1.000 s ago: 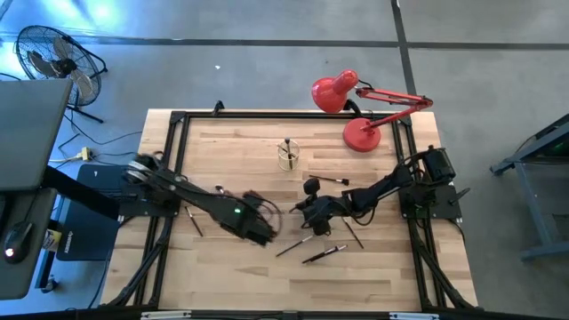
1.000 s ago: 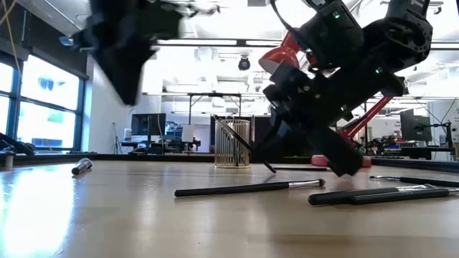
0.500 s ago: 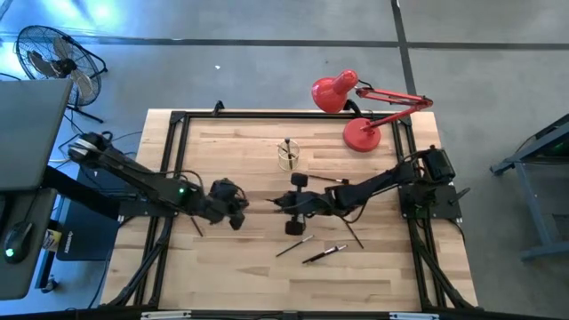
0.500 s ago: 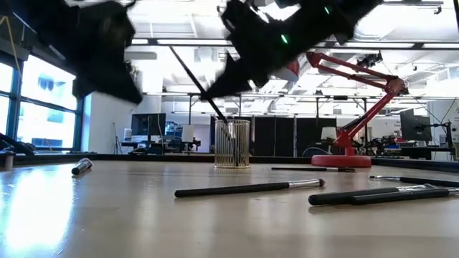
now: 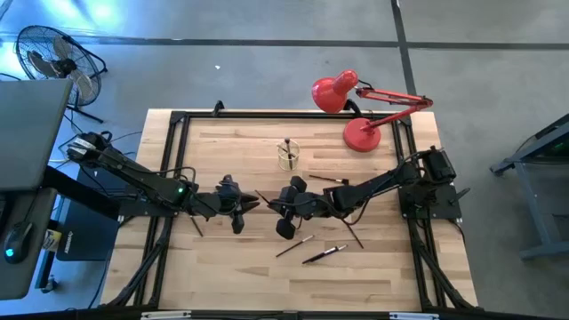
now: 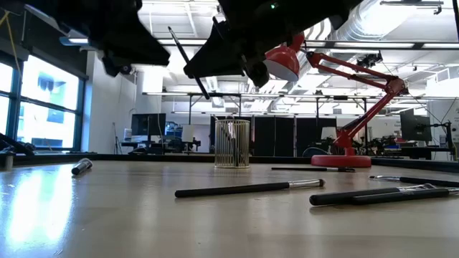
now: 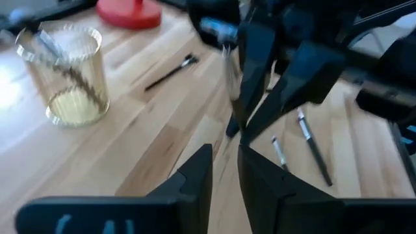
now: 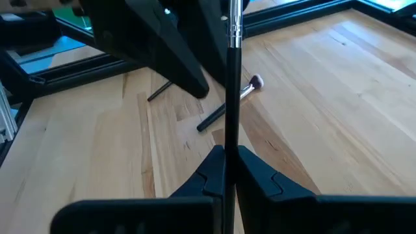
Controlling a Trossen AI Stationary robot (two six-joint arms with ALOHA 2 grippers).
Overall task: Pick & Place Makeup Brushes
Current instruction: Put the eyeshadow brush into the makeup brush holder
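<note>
My right gripper [image 8: 227, 153] hangs above the table's middle [image 5: 274, 206], shut on one makeup brush [image 6: 188, 61] with a black handle and a silver ferrule. My left gripper [image 7: 225, 156] faces it from the left [image 5: 252, 206], open, with a narrow gap and nothing between its fingers. Its fingertips stand close to the brush's ferrule end; whether they touch it, I cannot tell. The clear cup [image 5: 287, 156] stands at the far middle with a brush leaning inside [image 7: 68, 78]. Several other brushes lie flat on the wood [image 5: 293, 246] [image 5: 323, 254] [image 6: 247, 188]. My right gripper pinches the brush's black handle [image 8: 229, 140] between its two fingers. The brush is lifted clear of the table and tilted, its ferrule end [image 8: 234, 26] up and toward my left gripper, its other end [image 6: 207, 95] sticking out below the fingers.
A red desk lamp [image 5: 360, 133] stands at the far right corner. More brushes lie at the right [image 5: 353, 233] [image 5: 329, 180] and near the left edge [image 5: 193, 222]. A black frame [image 5: 178, 120] rims the table. A fan [image 5: 53, 62] stands on the floor beyond the left side.
My right gripper has risen from near the tabletop with the brush, rolled, and gone toward the table's left. The brush is now high and clear of the wood. My left gripper has risen and tipped up toward level, facing the brush.
</note>
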